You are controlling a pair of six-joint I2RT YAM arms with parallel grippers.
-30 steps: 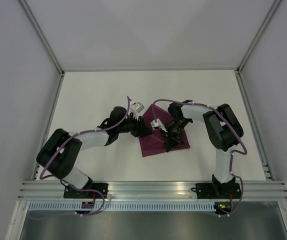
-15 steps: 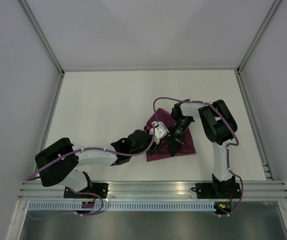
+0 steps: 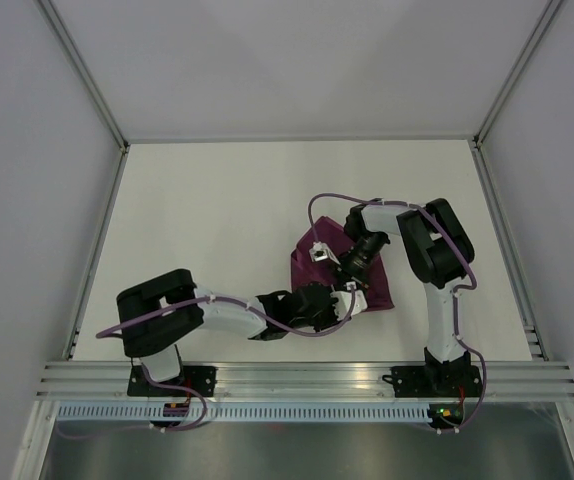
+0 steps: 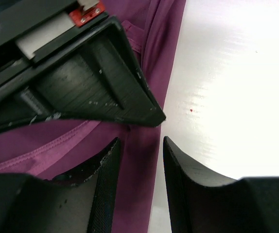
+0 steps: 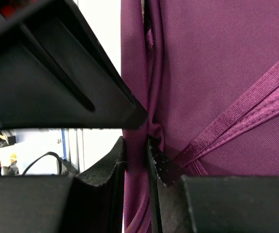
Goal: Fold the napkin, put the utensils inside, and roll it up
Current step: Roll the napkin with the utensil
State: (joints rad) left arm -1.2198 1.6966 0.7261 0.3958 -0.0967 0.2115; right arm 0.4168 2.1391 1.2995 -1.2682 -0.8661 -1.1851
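1. The napkin (image 3: pixel 375 288) lay bunched on the white table (image 3: pixel 217 220), right of centre and toward the near edge. Both arms met over its near-left part.
2. The right gripper (image 5: pixel 136 148) had its jaws pressed together on a raised fold of the magenta cloth. The ridge ran lengthwise along the line of its fingers.
3. The left gripper (image 4: pixel 140 150), reaching in low from the left, stood with its jaws parted and gripping nothing. The cloth's hemmed edge lay flat between them, with cloth under one finger and bare table under the other.
4. The two grippers were almost touching, tip to tip. The right one was already on the fabric, while the left straddled the border just near of it.
5. That border ran roughly left to right, in line with the left fingers. A pinch there would likely need the jaws lowered onto the edge.
6. No utensils could be seen in any view, and whether the cloth hid them could not be told.
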